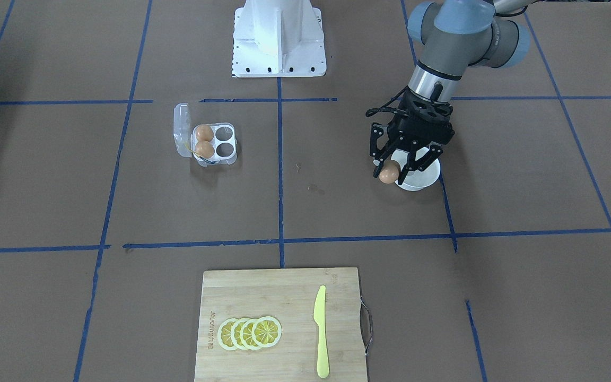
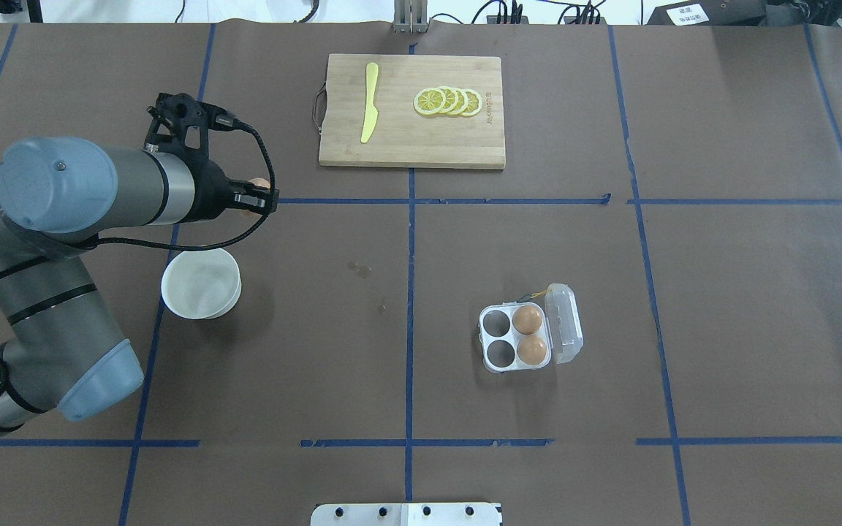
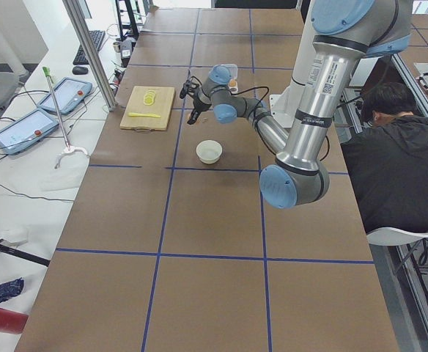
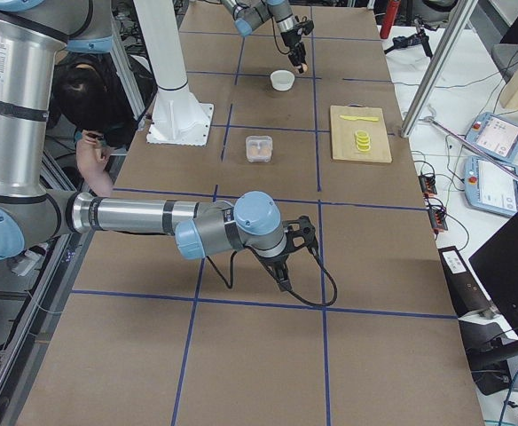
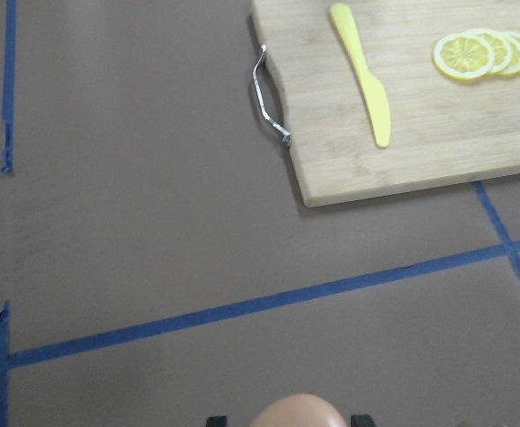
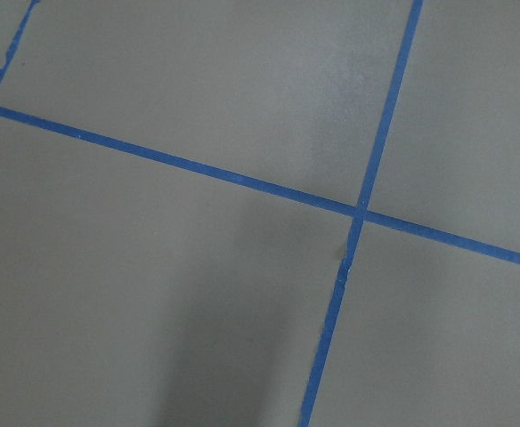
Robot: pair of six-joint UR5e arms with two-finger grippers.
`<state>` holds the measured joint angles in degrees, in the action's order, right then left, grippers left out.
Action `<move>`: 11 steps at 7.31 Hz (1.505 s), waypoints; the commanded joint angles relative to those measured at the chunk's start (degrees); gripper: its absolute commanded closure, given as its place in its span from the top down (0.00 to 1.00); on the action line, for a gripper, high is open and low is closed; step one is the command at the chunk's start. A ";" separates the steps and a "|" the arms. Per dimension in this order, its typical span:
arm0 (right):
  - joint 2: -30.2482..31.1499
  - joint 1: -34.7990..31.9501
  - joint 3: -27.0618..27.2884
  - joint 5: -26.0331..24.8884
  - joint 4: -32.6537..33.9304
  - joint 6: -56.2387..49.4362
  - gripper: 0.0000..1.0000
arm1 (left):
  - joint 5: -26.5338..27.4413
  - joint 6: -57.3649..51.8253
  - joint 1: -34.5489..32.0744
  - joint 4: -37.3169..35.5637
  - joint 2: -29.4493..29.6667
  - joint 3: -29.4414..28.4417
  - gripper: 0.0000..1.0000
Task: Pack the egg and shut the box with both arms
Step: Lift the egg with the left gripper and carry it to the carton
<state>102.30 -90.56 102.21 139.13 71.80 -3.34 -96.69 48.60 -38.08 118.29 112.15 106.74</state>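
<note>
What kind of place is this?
Likely a robotics lab data-collection cell: table gridded with blue tape, teach pendants on a side bench, seated operator near the robot's pedestal.

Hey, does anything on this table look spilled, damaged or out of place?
Only something minor: a few small stains mark the brown table cover between the white bowl and the egg carton. Nothing looks spilled, broken or askew.
</note>
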 commanded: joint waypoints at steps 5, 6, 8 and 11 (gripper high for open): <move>0.09 -0.06 -0.08 0.00 0.01 0.00 1.00 | 10.66 -8.43 13.23 37.77 12.27 -16.19 0.00; 0.18 -0.06 -0.08 0.00 0.01 0.00 1.00 | 17.09 -8.95 17.73 43.11 14.30 -20.13 0.00; 0.18 -0.06 -0.17 -0.09 0.01 0.00 1.00 | 17.41 -24.01 19.17 46.05 17.03 -23.84 0.00; 0.18 -0.06 -0.26 -0.09 0.01 0.00 1.00 | 16.45 -32.24 22.07 52.39 21.00 -32.72 0.00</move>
<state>102.48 -90.62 101.97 139.05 71.81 -3.34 -79.82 18.97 -17.27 168.77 132.12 76.67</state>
